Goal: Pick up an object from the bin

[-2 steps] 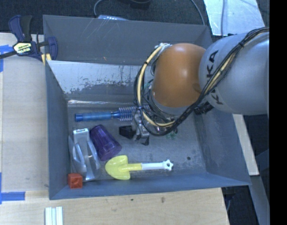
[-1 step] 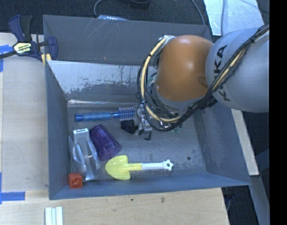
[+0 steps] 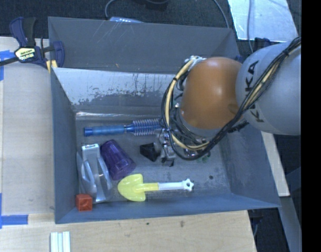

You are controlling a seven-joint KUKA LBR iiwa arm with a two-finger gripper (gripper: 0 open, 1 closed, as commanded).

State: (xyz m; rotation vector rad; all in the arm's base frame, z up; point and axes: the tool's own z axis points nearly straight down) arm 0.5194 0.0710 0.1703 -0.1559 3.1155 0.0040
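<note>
My gripper (image 3: 167, 150) is low in the middle of the bin, mostly covered by the arm's orange dome. Just left of it lies a small black block (image 3: 148, 151), touching or nearly touching the gripper's metal tip. A blue brush (image 3: 122, 128) with a coiled bristle head lies along the back of the floor, its head reaching under the gripper's upper edge. In front of the gripper a yellow toy shovel (image 3: 150, 187) with a white handle lies flat.
A purple translucent cup (image 3: 117, 159) lies on its side left of the black block. A clear plastic piece (image 3: 92, 172) and a small red cube (image 3: 84, 202) sit in the front left corner. The arm covers the bin's right part.
</note>
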